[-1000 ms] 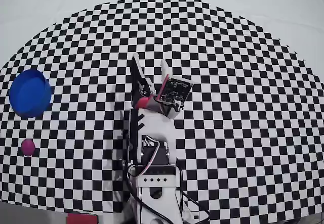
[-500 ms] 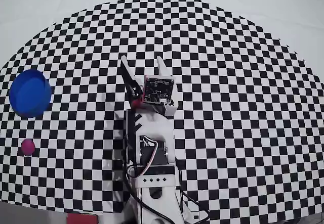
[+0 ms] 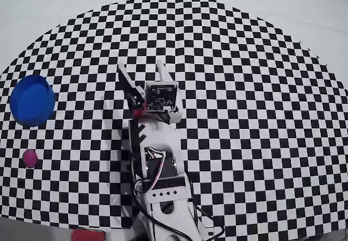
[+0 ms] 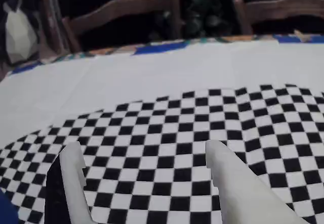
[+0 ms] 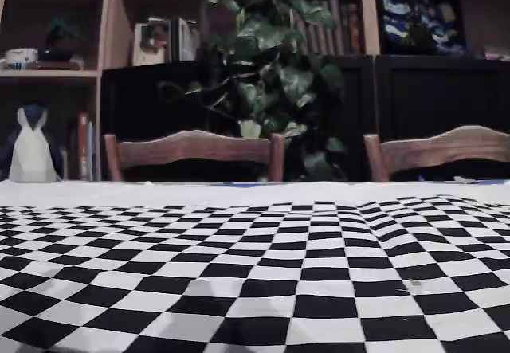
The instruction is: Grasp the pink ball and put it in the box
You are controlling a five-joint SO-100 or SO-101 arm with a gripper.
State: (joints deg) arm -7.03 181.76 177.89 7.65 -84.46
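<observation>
- While the overhead view takes in the whole checkered mat (image 3: 244,88), the arm's base is cut off at the bottom edge of the frame, and a red thing (image 3: 87,234) at the lower left is only partly seen.
- The ball (image 3: 30,158) lies at the far left of the overhead view, below the box (image 3: 31,100) and apart from it; neither shows in the fixed view.
- At the wrist view's lower left corner a sliver of blue (image 4: 6,211) shows, too little to say what it is.
- The gripper (image 3: 140,69) sits near the middle of the overhead view, well apart from the ball, with its fingers spread and nothing between them.
- The wrist view shows the same gap from behind: the gripper (image 4: 139,155) has only mat squares between its two pale fingers.
- Only the fixed and wrist views show what is beyond the table: chairs (image 5: 195,150), a leafy plant (image 5: 275,74), and a white figure (image 5: 32,150) on the left; the fixed view alone shows shelves with books (image 5: 163,41).
- The arm does not appear in the fixed view.
</observation>
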